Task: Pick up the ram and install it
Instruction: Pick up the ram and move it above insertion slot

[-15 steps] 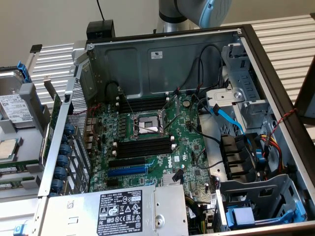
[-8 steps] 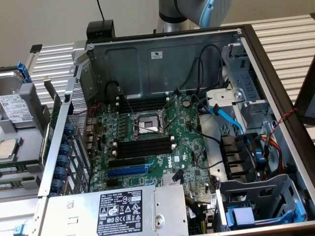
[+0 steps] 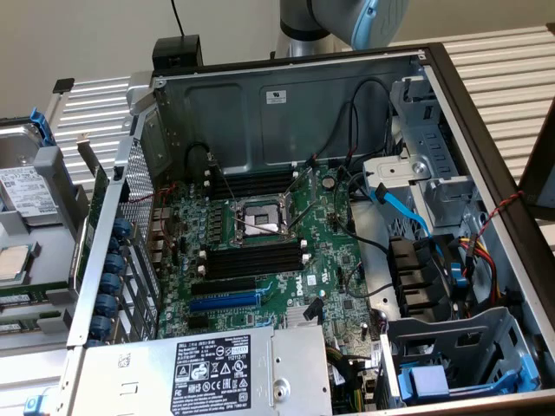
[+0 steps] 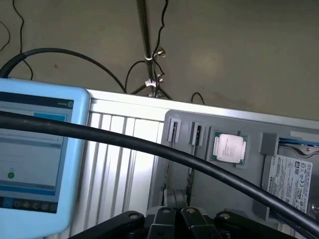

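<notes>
Pale floor, ribbed metal worktop (image 4: 119, 169) beyond; pincer (image 4: 175, 211) pressed together, holding nothing. Just ahead, the ram (image 4: 189, 175) seems to stand edge-on in the grey tray (image 4: 254, 129). Going in closed would knock it; the black cable (image 4: 149, 145) crossing ahead could snag. Processor (image 4: 229, 148) sits further off.

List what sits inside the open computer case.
A green motherboard with an open processor socket, long black slots, a blue slot, cables and a labelled power supply. What lies beneath the power supply is covered.
</notes>
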You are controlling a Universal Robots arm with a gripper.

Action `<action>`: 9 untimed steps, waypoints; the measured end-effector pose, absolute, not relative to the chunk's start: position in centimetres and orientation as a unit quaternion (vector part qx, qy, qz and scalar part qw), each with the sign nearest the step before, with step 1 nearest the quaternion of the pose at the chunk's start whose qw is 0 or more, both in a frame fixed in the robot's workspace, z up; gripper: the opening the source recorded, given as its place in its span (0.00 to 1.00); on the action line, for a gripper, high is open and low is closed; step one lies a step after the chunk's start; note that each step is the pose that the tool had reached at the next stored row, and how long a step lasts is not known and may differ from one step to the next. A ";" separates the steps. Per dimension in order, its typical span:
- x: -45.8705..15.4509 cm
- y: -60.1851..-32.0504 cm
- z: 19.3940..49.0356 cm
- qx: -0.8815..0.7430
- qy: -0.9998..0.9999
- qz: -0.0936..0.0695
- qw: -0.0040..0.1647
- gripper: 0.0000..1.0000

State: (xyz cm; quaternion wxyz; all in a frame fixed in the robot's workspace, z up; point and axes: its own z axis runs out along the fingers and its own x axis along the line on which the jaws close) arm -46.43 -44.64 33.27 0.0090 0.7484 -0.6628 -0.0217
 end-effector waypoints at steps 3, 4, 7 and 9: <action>-46.4 -44.6 32.7 0.748 -0.663 -0.022 0.009 0.11; -46.4 -44.6 32.5 0.749 -0.663 -0.022 0.009 0.11; -46.3 -44.6 32.0 0.749 -0.663 -0.022 0.009 0.11; -46.2 -44.6 31.6 0.749 -0.663 -0.022 0.009 0.11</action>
